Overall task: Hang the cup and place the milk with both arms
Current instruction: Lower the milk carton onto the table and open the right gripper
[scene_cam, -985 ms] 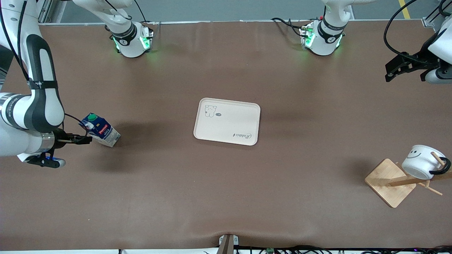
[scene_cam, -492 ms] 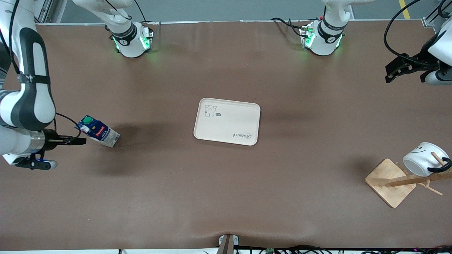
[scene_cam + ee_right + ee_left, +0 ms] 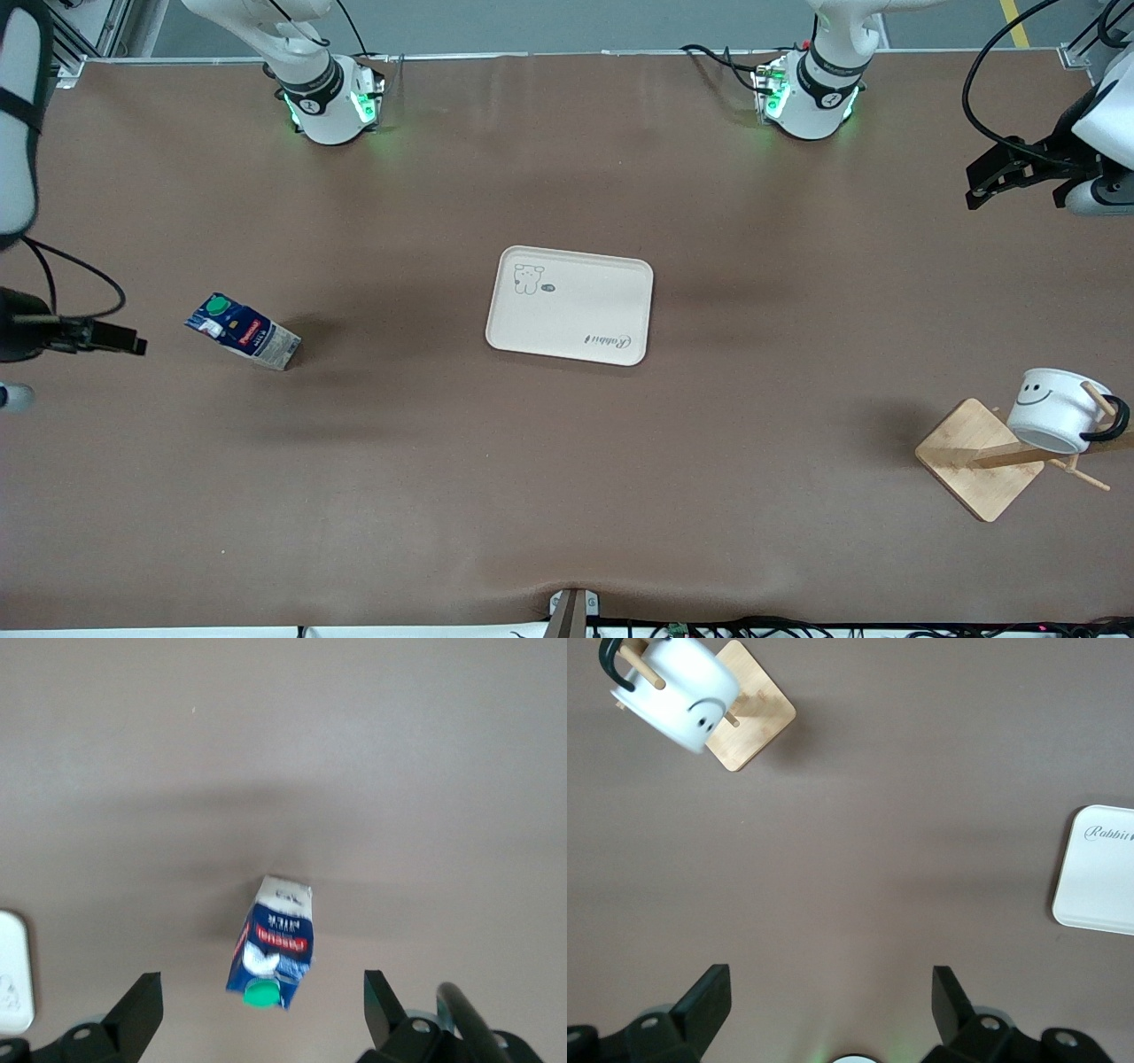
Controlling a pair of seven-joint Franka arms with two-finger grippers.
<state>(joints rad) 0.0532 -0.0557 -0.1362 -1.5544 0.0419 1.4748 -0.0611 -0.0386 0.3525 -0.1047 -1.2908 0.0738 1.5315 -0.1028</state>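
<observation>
**Cup on the rack, milk apart from the tray**

In the front view we take the white tray point(image 3: 570, 305) as landmark. The milk point(image 3: 243, 330) stands tilted on the table, well apart from the tray toward the right arm's end. The right gripper point(image 3: 124, 340) is near the milk, holding nothing. The cup point(image 3: 1059, 408) hangs on the wooden rack point(image 3: 982, 458), toward the left arm's end and nearer the camera than the tray. The left gripper point(image 3: 1001, 175) waits high at that end.

In the left wrist view, the fingers point(image 3: 704, 1001) are spread wide, empty; cup point(image 3: 680, 691), rack point(image 3: 749, 719) and tray point(image 3: 1100, 870) show.

In the right wrist view, the fingers point(image 3: 139, 1006) are released, with the milk point(image 3: 274, 943) between them but lower.
</observation>
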